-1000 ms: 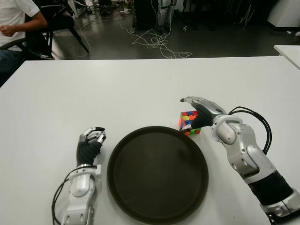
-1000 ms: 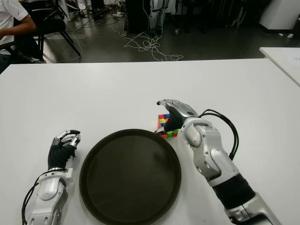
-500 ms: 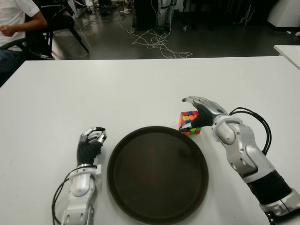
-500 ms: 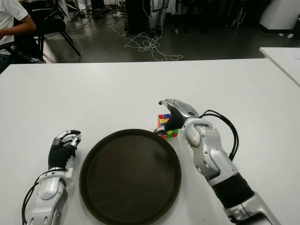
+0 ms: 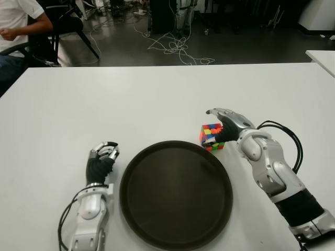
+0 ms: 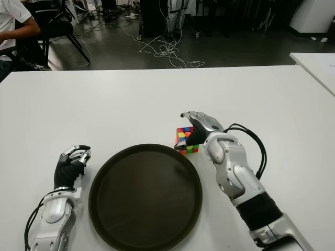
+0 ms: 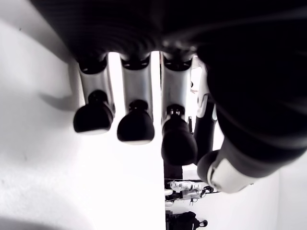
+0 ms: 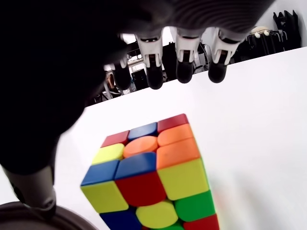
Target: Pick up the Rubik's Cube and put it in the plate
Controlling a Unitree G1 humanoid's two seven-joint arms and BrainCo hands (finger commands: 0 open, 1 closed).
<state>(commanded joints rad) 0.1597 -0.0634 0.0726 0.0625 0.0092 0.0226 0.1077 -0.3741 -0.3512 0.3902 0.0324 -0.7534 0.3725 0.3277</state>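
Note:
The Rubik's Cube (image 5: 211, 136) stands on the white table (image 5: 157, 99), just beyond the far right rim of the dark round plate (image 5: 175, 201). My right hand (image 5: 218, 124) hovers over the cube with its fingers stretched out above the top face and its thumb down beside it. In the right wrist view the cube (image 8: 148, 182) sits below the spread fingers (image 8: 184, 67), with a gap between them. My left hand (image 5: 102, 155) shows left of the plate, fingers (image 7: 135, 127) curled and holding nothing.
A person sits on a chair (image 5: 21, 26) beyond the table's far left corner. Cables (image 5: 178, 47) lie on the floor behind the table. The corner of another white table (image 5: 322, 57) shows at the right edge.
My right hand has shifted slightly to the right, uncovering more of the cube. The cube, the plate and my left hand have not moved.

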